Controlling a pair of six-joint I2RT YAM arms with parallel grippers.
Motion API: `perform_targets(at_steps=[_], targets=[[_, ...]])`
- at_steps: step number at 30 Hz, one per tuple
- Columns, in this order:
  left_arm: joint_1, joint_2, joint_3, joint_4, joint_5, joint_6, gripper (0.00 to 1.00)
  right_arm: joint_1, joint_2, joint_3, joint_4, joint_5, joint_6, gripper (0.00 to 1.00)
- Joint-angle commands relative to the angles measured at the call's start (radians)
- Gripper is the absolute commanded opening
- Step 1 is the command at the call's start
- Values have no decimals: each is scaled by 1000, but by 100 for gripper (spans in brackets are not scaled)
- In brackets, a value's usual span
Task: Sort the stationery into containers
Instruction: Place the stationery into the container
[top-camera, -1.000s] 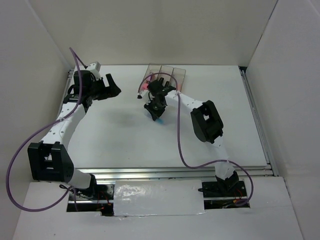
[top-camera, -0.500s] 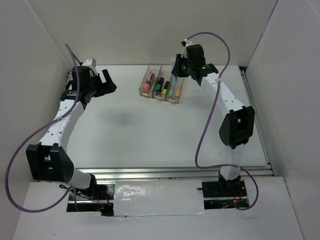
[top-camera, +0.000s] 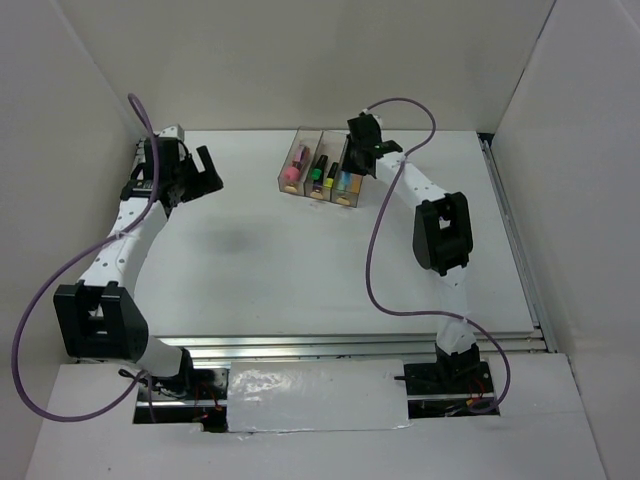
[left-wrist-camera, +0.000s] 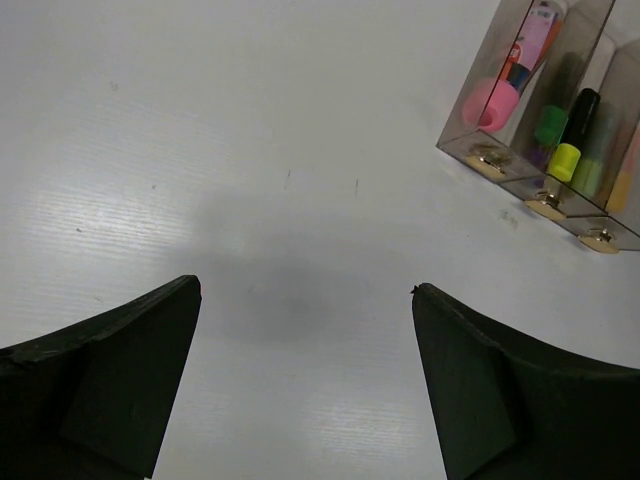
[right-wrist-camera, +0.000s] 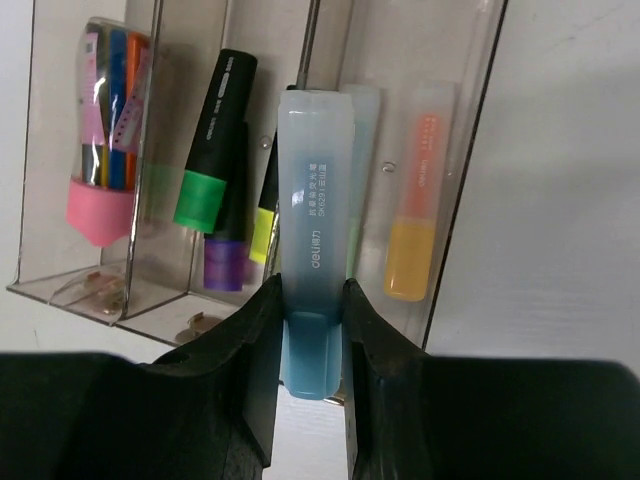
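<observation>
My right gripper (right-wrist-camera: 310, 305) is clamped tight on the light blue highlighter (right-wrist-camera: 316, 200), over the containers (right-wrist-camera: 470, 150) near the middle/right divider. Peach pen (right-wrist-camera: 412, 255) sits just right of my fingers (right-wrist-camera: 240, 370), mint pen (right-wrist-camera: 364, 110) behind, green-capped pen (right-wrist-camera: 205, 170) left. My left gripper (left-wrist-camera: 305, 300) gapes wide, empty; containers ahead-right of it.

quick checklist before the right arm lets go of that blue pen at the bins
1. Right pincer shut firmly on the light blue highlighter: ok.
2. Highlighter lined up with the right-hand bin rather than the middle bin: cannot tell; it overlaps both in the wrist view.
3. Right-hand bin holds similar pale pens, a mint highlighter and a peach highlighter: ok.
4. Left pincer open and empty: ok.
</observation>
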Motion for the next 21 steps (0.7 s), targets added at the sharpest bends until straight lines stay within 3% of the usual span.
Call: perform_targets(at_steps=[1, 3, 5, 6, 8, 9, 11, 16, 19, 21], targets=[[6, 20, 34, -16, 12, -17, 99, -10, -2, 46, 51, 72, 41, 0], [35, 17, 13, 7, 31, -31, 99, -18, 1, 34, 56, 59, 43, 0], [42, 17, 4, 18, 49, -27, 99, -19, 12, 33, 63, 35, 35, 10], [42, 22, 5, 15, 52, -19, 99, -19, 14, 34, 63, 16, 22, 25], [42, 43, 30, -5, 57, 5, 99, -19, 18, 34, 68, 4, 5, 42], [45, 58, 51, -26, 49, 10, 99, -19, 17, 34, 71, -7, 0, 58], [49, 74, 76, -46, 26, 19, 99, -19, 9, 33, 71, -16, -18, 71], [110, 103, 194, -93, 66, 133, 99, -12, -164, -21, 80, -16, -101, 82], [163, 56, 151, -44, 193, 188, 99, -25, -351, -123, 118, -31, -204, 89], [176, 6, 96, 9, 229, 231, 99, -44, -495, -237, 149, -47, -305, 99]])
